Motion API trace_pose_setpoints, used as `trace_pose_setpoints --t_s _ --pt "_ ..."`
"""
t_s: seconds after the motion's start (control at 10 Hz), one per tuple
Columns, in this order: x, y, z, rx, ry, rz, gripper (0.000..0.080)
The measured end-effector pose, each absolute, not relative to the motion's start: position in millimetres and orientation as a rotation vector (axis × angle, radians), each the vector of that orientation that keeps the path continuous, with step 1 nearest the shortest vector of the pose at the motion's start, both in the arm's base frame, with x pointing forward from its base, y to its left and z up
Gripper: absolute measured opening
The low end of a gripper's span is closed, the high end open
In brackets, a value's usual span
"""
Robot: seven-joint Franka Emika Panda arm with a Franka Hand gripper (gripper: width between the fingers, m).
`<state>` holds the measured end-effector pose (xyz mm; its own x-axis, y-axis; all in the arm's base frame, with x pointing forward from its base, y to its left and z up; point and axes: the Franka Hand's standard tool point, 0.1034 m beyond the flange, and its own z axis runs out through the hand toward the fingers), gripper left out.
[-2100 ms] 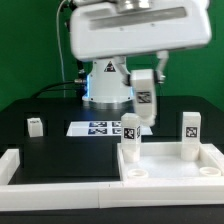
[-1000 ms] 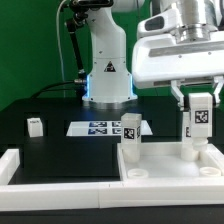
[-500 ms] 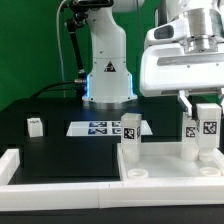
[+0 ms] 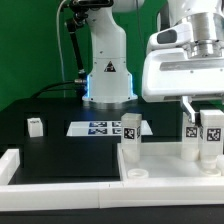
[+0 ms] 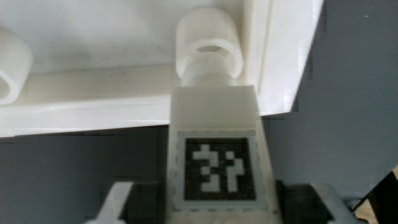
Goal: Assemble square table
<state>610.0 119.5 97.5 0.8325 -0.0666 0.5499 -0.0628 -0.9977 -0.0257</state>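
Observation:
The square table's white slab (image 4: 165, 160) lies at the exterior view's right, with two tagged leg posts standing on it, one (image 4: 130, 135) at its left side and one (image 4: 190, 138) at its right. My gripper (image 4: 209, 118) is shut on a third leg post (image 4: 211, 135), held upright just right of the right standing post. In the wrist view the held leg post (image 5: 217, 150) shows its tag between my fingers (image 5: 134, 200), with a round socket (image 5: 210, 50) and the slab's rim (image 5: 107, 95) beyond it. A fourth small leg post (image 4: 35, 125) lies on the black table at the left.
The marker board (image 4: 95, 128) lies in front of the robot base (image 4: 105, 80). A long low white border wall (image 4: 60, 188) runs along the front and up the left side. Round sockets (image 4: 135, 175) show in the slab's near corners.
My gripper has carried the leg post toward the exterior view's right and lowered it beside the right standing post. The other parts have not moved.

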Motion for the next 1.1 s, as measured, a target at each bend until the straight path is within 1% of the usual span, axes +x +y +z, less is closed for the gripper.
trace_pose_setpoints --t_s 0.6,1.1 --pt "610 123 82.6 -3.014 0.086 -0.894 0.0291" --pt "612 123 81.9 -3.012 0.082 -0.918 0.0291"
